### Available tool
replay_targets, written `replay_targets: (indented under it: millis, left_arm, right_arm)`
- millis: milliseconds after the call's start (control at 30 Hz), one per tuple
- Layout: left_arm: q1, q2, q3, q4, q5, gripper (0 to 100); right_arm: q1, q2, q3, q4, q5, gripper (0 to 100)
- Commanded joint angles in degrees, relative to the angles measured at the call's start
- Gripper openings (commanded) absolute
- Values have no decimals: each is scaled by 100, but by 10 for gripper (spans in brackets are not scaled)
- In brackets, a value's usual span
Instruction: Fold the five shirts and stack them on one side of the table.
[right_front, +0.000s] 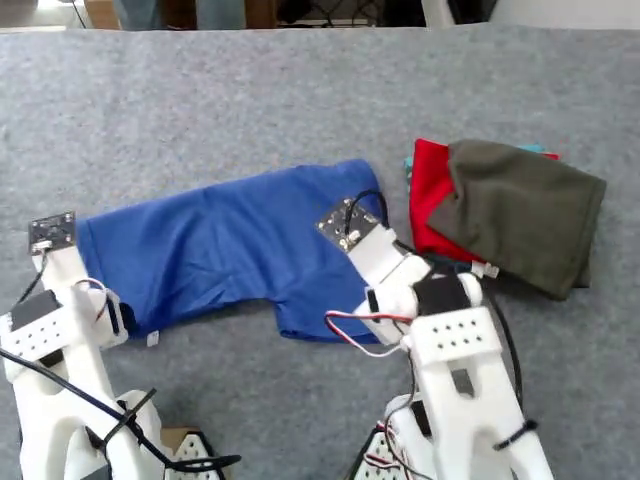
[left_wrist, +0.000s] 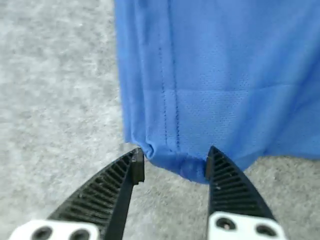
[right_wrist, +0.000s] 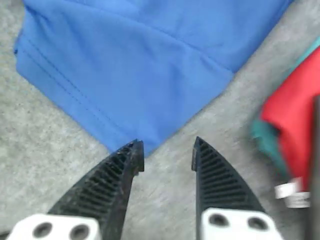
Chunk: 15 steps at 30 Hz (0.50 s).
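A blue shirt (right_front: 230, 250) lies spread across the middle of the table. My left gripper (right_front: 58, 248) is at the shirt's left end. It is open, and a bunched corner of the blue shirt (left_wrist: 200, 75) sits between its fingertips, as the left wrist view of the gripper (left_wrist: 175, 162) shows. My right gripper (right_front: 352, 232) is over the shirt's right part. It is open too (right_wrist: 167, 145), just above the cloth of the table, with a corner of the blue shirt (right_wrist: 130, 70) at one fingertip.
A stack of folded shirts stands at the right: an olive shirt (right_front: 525, 215) on top, a red one (right_front: 428, 195) and a teal edge (right_wrist: 260, 132) beneath. Grey cloth (right_front: 200, 100) covers the table, with free room at the back and left.
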Motion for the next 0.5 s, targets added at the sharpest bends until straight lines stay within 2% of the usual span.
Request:
replay_targets:
  millis: [0,67,133,267,400,467]
  left_arm:
    - [-233,-114,-752,536,-202,171]
    - [-409,-123,-1156,765,-158,88]
    - [-514,-114,-1640,826,-105,23]
    - [-330,-62,-2527,730,598,28]
    - [347,-97,-2571,905,255,61]
    - [541,-62,-2475,870,352,74]
  right_arm:
    - [53,-541,-549,185,141,174]
    - [70,-646,-734,237,158,153]
    - [88,-585,-989,176,167,21]
    - [70,84,-1640,79,35,13]
    - [79,1024,-2299,79,0,14]
    - [88,1464,-2651,9,0,14]
